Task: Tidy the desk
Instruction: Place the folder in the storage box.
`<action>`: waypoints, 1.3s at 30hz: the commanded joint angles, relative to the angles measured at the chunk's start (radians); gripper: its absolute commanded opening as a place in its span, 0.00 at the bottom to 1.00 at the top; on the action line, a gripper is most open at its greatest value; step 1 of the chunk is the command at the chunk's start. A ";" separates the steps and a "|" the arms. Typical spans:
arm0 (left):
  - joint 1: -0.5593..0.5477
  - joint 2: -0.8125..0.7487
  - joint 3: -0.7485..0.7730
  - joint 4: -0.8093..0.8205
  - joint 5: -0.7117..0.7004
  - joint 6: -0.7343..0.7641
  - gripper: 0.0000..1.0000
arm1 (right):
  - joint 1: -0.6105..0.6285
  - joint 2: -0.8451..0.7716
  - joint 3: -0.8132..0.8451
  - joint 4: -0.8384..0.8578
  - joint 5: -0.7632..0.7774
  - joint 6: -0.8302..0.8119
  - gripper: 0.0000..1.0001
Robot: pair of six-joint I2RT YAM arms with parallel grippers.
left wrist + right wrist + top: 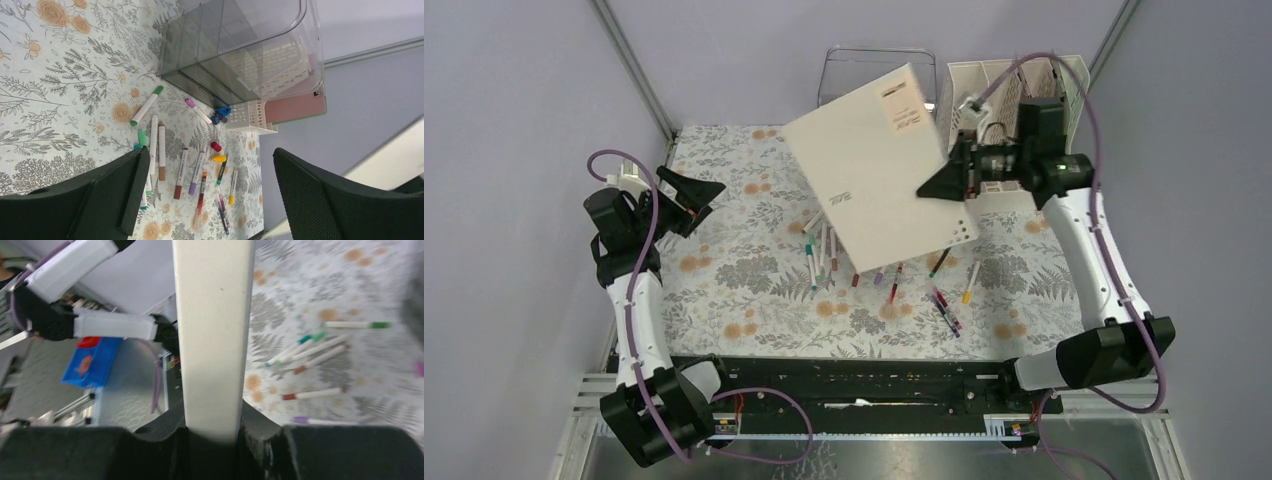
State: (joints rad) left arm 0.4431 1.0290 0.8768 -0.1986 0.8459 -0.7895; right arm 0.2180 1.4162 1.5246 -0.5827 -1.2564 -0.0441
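Observation:
The desk (724, 290) has a white cloth with grey ferns and orange flowers. My right gripper (939, 185) is shut on the right edge of a large white book (879, 165) and holds it tilted in the air above the desk's back middle. In the right wrist view the book's edge (214, 330) runs up between the jaws. Several markers (824, 255) and pens (946, 310) lie loose on the cloth under and in front of the book; they also show in the left wrist view (180, 172). My left gripper (704, 192) is open and empty above the desk's left side.
A white slotted file holder (999, 85) stands at the back right, behind the right gripper. A clear plastic drawer box (869, 65) stands at the back middle, also in the left wrist view (240, 45). A black rail (844, 375) runs along the near edge.

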 commanded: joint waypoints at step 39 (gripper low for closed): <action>-0.026 -0.085 -0.105 0.111 0.042 -0.033 0.99 | -0.708 0.192 0.070 0.903 0.457 0.254 0.00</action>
State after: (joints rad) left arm 0.4217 0.9409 0.7502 -0.1303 0.8864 -0.8234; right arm -0.5209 1.6081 1.6272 0.1520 -0.8345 0.2661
